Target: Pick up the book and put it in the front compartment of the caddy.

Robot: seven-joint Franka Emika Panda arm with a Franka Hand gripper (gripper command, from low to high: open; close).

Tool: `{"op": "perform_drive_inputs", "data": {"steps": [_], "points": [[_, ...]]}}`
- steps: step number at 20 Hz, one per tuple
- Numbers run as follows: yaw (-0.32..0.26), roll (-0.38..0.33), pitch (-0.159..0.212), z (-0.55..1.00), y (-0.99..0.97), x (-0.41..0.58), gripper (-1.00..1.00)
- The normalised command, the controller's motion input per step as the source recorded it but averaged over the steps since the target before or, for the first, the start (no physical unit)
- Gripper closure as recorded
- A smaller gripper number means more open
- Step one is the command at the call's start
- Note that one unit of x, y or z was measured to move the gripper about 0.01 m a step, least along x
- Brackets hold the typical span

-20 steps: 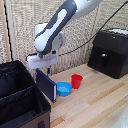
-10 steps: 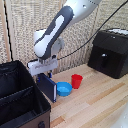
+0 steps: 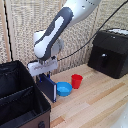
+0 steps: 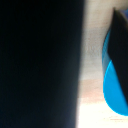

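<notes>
Exterior view: pincer (image 3: 46,75) closing on the book (image 3: 48,86) upright beside the caddy (image 3: 20,102).

Caddy (image 3: 20,100) at exterior view's left, divider (image 3: 17,94) splitting it in two. Book (image 3: 48,86) upright just right of caddy wall, under gripper (image 3: 44,74). Bowl (image 3: 64,89) just right of book, cup (image 3: 76,81) beside bowl. Appliance (image 3: 110,52) far right, well apart, all on table (image 3: 95,107).
</notes>
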Motion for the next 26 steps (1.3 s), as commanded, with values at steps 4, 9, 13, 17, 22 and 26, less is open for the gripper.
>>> {"op": "perform_drive_inputs", "data": {"steps": [4,9,13,17,22,26], "points": [[-0.048,0.0,-0.106,0.0,0.0,0.0,1.0],[-0.211,-0.015,0.041,0.47,-0.06,-0.146,1.0],[-0.239,0.009,0.022,0.91,-0.1,-0.299,1.0],[-0.228,0.01,0.019,0.91,-0.08,-0.337,1.0],[-0.239,0.023,0.022,0.87,-0.11,-0.367,1.0],[-0.245,0.036,0.013,0.85,-0.09,-0.369,1.0]]}}
